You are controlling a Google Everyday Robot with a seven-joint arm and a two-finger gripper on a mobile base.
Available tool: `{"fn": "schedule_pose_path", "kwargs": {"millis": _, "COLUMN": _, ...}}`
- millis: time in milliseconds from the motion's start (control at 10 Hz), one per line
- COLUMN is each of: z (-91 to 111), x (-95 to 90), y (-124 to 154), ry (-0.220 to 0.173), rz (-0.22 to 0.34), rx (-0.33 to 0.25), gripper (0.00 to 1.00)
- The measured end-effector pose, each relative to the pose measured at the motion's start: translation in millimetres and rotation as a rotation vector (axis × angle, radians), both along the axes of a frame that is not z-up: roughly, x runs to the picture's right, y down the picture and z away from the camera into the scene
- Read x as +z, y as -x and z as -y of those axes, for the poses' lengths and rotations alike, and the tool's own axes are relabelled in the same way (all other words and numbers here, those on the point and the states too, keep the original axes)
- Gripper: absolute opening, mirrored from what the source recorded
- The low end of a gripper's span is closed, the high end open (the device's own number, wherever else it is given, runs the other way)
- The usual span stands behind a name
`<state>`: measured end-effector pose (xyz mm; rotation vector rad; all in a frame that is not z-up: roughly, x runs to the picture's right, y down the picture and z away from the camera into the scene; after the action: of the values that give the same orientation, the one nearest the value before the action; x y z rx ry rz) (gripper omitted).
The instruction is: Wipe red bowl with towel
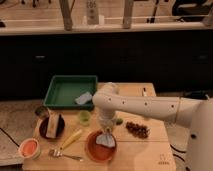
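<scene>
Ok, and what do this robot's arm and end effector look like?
The arm is white with thick rounded segments and small dark dots along its side; no cables show. Its end effector, above the red bowl, looks pale grey.

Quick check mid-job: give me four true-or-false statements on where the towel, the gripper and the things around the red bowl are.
1. The towel is in the red bowl. True.
2. The grapes lie left of the red bowl. False: they lie to its right.
3. The gripper is over the grapes. False: it is over the red bowl, at the towel.
4. A banana lies left of the red bowl. True.
</scene>
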<state>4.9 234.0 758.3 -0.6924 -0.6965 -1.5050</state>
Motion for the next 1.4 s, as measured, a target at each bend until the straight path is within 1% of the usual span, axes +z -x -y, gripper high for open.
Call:
{"fn": "schedule_pose_path", "kwargs": {"millis": 100, "z": -4.7, "x": -5.6, "y": 9.8, "ry": -0.001, "rz": 0.03, "rx": -0.014, "gripper": 0.0}}
{"fn": "schedule_pose_path", "kwargs": {"millis": 300, "z": -19.7, "x": -20.8, "y": 11.5, "ry": -0.001, "rz": 0.058, "rx": -0.028, "gripper": 0.0}}
{"fn": "schedule_pose_path", "kwargs": {"millis": 400, "z": -29.2, "x": -30.4, "y": 9.1, "ry": -0.002, "rz": 0.067, "rx": -0.029, "gripper": 0.0}}
{"fn": "schedule_pose_path", "kwargs": {"millis": 500, "z": -37.5, "x": -37.7, "y": 0.6, "ry": 0.0, "rz": 0.063, "rx": -0.029, "gripper": 0.0}}
{"fn": "schedule_pose_path", "kwargs": {"millis": 600, "z": -40.4, "x": -39.5, "y": -7.8, "ry": 0.0, "rz": 0.056, "rx": -0.018, "gripper": 0.0}}
{"fn": "schedule_pose_path", "kwargs": {"millis": 800, "z": -35.8, "x": -35.1, "y": -26.0, "ry": -0.007, "rz": 0.023, "rx": 0.012, "gripper": 0.0}}
{"fn": "schedule_pose_path", "kwargs": {"millis": 1100, "z": -14.4, "x": -16.0, "y": -33.9, "ry": -0.019, "rz": -0.013, "rx": 0.035, "gripper": 0.0}}
{"fn": "schedule_pose_path", "kwargs": {"millis": 1300, "z": -2.9, "x": -5.8, "y": -27.6, "ry": -0.021, "rz": -0.012, "rx": 0.027, "gripper": 0.0}}
{"fn": "schedule_pose_path", "kwargs": {"millis": 1400, "z": -0.1, "x": -3.6, "y": -11.5, "ry": -0.02, "rz": 0.009, "rx": 0.009, "gripper": 0.0}}
